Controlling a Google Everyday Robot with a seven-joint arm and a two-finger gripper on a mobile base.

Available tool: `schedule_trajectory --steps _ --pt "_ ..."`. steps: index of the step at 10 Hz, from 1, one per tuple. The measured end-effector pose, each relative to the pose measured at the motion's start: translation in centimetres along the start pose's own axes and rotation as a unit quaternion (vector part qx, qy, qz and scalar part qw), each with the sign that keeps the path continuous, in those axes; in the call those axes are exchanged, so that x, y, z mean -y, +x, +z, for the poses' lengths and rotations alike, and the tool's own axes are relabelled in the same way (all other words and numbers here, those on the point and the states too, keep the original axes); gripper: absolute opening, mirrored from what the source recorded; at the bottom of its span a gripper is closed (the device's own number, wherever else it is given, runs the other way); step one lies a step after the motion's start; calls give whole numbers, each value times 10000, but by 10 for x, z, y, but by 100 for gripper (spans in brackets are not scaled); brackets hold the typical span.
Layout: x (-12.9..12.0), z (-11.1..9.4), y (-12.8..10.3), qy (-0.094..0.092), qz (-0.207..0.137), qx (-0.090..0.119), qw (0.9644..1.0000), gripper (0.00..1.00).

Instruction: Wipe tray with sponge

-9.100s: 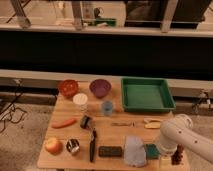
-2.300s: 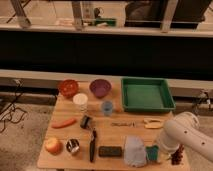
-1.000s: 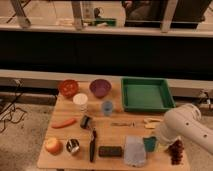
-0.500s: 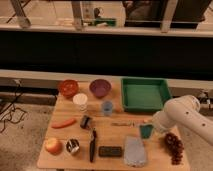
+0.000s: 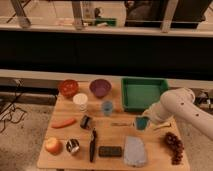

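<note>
The green tray sits at the back right of the wooden table. The teal sponge hangs just above the table, in front of the tray's near edge. My gripper at the end of the white arm holds the sponge, reaching in from the right. The gripper and sponge are near the tray but not over it.
An orange bowl, purple bowl, white cup and blue cup stand left of the tray. A carrot, apple, grey cloth and grapes lie toward the front.
The gripper has lifted the sponge from the table's front right, beside the grey cloth, and carried it back toward the tray. The grapes are now uncovered.
</note>
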Motion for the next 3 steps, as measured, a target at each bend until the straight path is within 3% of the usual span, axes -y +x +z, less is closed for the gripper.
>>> schedule_trajectory --steps 3 --pt "0 1 -1 -21 -12 -4 10000 0"
